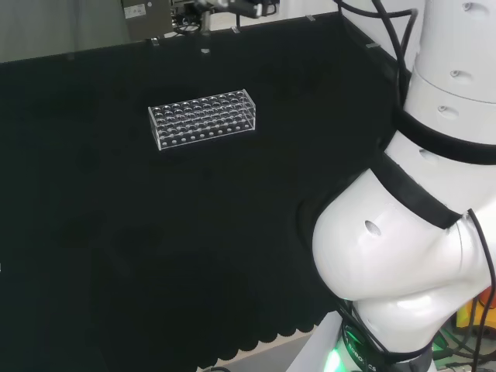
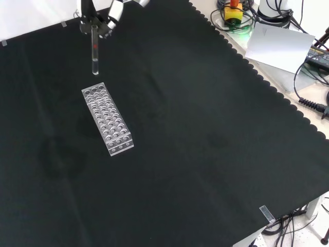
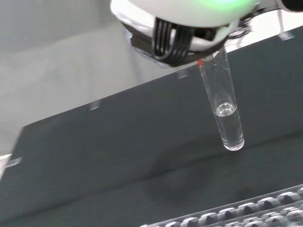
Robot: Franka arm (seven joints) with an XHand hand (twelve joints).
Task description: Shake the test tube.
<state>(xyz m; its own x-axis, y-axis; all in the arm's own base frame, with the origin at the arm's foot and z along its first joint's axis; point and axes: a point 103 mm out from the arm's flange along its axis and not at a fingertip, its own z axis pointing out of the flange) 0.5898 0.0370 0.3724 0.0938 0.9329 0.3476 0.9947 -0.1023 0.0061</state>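
One clear glass test tube (image 2: pixel 95 54), slim and round-bottomed, pinched near its top by the curled black and white hand (image 2: pixel 105 20) and hanging upright above the surface (image 2: pixel 205 128) of matte black cloth with a scalloped edge. Just beyond one short end of a transparent plastic rack (image 2: pixel 107 119), a long block dotted with rows of round holes, all apparently vacant. Seen close in the wrist view: a little clear liquid pooled in the tube's lower part and a small red mark by the fingers. Seen from the head view: the rack lying well clear of the glossy white arm link (image 1: pixel 387 248).
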